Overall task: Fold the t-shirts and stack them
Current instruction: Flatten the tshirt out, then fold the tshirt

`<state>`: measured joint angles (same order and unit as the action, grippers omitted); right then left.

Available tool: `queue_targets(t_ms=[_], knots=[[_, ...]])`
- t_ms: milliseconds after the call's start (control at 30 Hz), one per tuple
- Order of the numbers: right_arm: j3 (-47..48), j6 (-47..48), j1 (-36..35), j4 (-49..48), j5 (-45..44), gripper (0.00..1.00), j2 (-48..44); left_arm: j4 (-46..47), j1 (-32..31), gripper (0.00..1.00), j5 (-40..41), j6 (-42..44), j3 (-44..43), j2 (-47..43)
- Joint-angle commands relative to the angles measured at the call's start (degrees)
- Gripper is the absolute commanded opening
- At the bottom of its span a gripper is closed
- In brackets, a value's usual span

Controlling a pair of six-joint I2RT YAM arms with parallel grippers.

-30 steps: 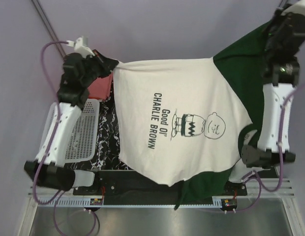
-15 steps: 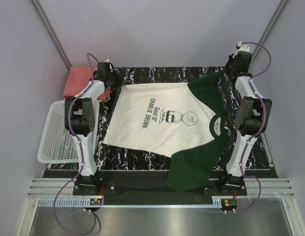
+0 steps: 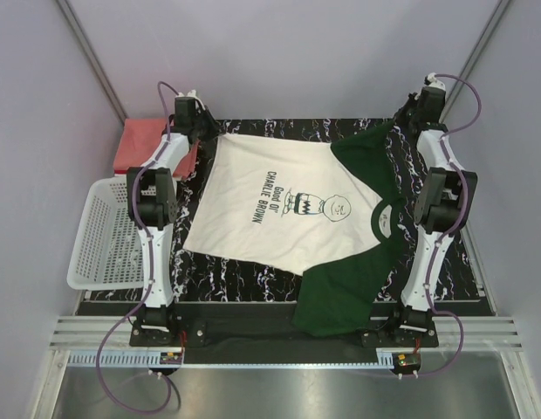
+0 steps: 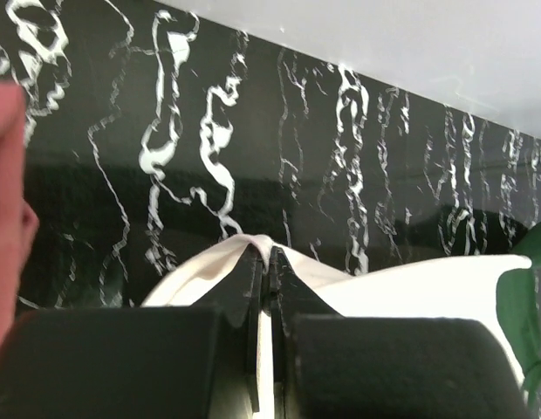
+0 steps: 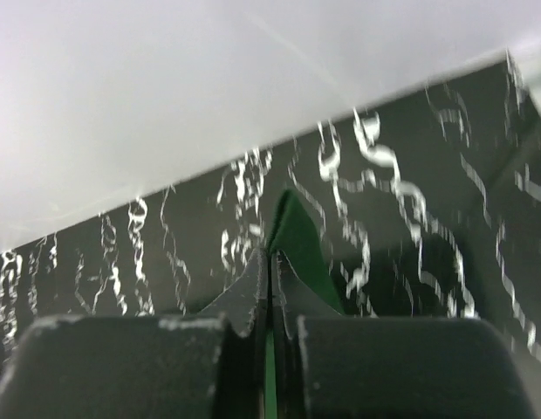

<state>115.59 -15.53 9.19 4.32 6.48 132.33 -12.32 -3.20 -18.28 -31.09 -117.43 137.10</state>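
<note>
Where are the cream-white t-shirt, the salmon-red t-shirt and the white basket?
cream-white t-shirt (image 3: 279, 237), top external view, plain cream front.
salmon-red t-shirt (image 3: 141, 144), top external view, its top face.
white basket (image 3: 100, 234), top external view, bare mesh floor.

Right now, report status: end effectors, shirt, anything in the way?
Left end effector shut on cream-and-green t-shirt, right end effector too. Shirt spread on mat, print up. Red t-shirt and basket to left, not blocking.

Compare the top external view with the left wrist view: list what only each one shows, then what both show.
Only top external: the white basket, the chest lettering, the right gripper shut on green cloth. Only left wrist: the left gripper, jaws closed on a bunched cream fold, close up. Both: the cream-white t-shirt, the salmon-red t-shirt, the black marbled table.
</note>
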Motion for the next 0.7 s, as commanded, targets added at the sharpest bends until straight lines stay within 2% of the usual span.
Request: queue_targets(t_ms=[0, 300, 533, 667], knots=[[-5.3, -6.8, 0.4, 2.9, -3.2, 0.00, -9.9, 2.7, 1.6, 0.00, -1.5, 2.1, -4.0, 2.0], [-23.2, -13.6, 0.5, 7.2, -5.5, 0.00, -28.2, 8.6, 2.5, 0.00, -7.2, 1.9, -7.6, 4.5], [-40.3, -20.8, 0.5, 6.8, -0.8, 0.00, -37.5, 7.3, 2.6, 0.00, -10.0, 1.6, -7.9, 4.8], [-47.7, -21.2, 0.5, 6.7, -2.4, 0.00, -42.6, 5.4, 2.6, 0.00, -10.3, 3.1, -6.2, 3.0]])
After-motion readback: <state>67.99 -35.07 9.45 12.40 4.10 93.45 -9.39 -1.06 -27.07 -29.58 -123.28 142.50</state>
